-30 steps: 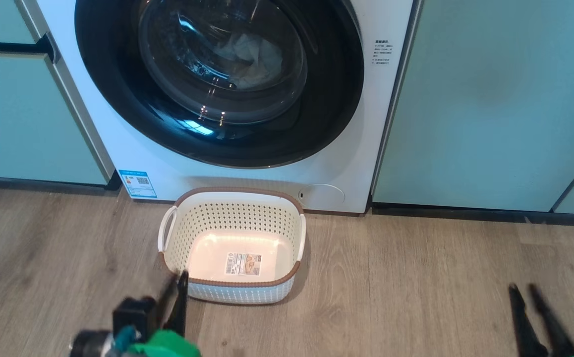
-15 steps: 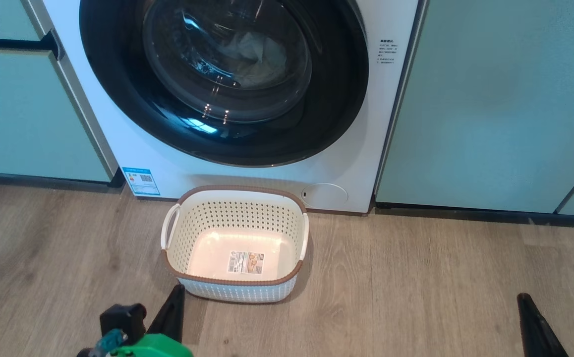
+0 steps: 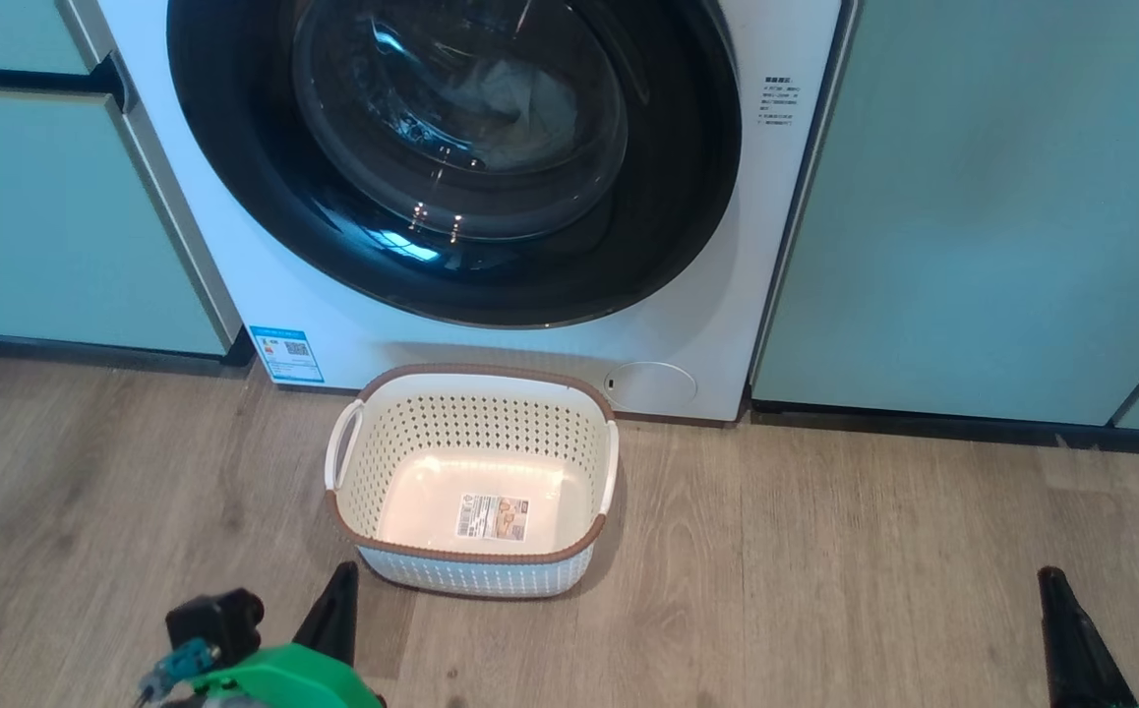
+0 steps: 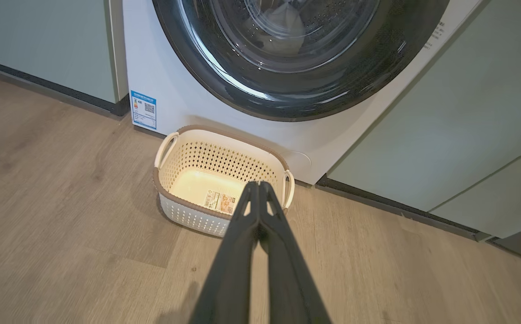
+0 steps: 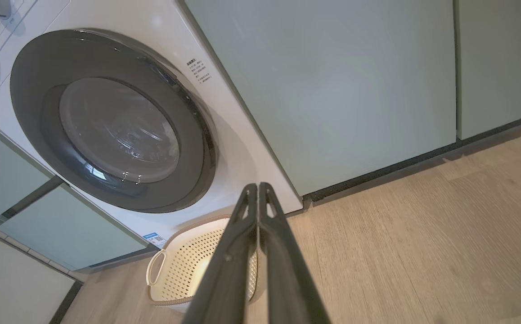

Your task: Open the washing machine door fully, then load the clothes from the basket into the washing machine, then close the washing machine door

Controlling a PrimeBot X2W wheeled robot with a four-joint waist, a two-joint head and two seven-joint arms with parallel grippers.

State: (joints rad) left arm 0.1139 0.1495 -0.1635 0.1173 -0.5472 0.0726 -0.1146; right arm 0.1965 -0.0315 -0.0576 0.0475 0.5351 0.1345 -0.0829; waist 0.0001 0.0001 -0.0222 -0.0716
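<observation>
Head camera had nudged since a second earlier; the fixed things held station. Washing machine (image 3: 707, 295) sat between pale green cabinets (image 3: 973, 197) at its 3 and 9 o'clock. Washing machine door (image 3: 235, 197) was closed flush, same as before, with the clothes (image 3: 515, 98) showing pale behind its glass. Wood floor (image 3: 825, 551) lay bare from 3 through 5 o'clock of the basket, plenty of room there. Basket (image 3: 476, 375) stood at the door's 6 o'clock, back rim near the washer front; couldn't tell if they touched. Inside it, just the label sticker (image 3: 493, 516). Left end effector (image 3: 341, 580) had pinched fully closed, holding nothing, and had pulled off the basket's near-left corner to its 7 o'clock, clear of the rim. Right end effector (image 3: 1051, 582), at the basket's 4 o'clock and well apart from it, had gone from spread fingers to fully closed, empty.
</observation>
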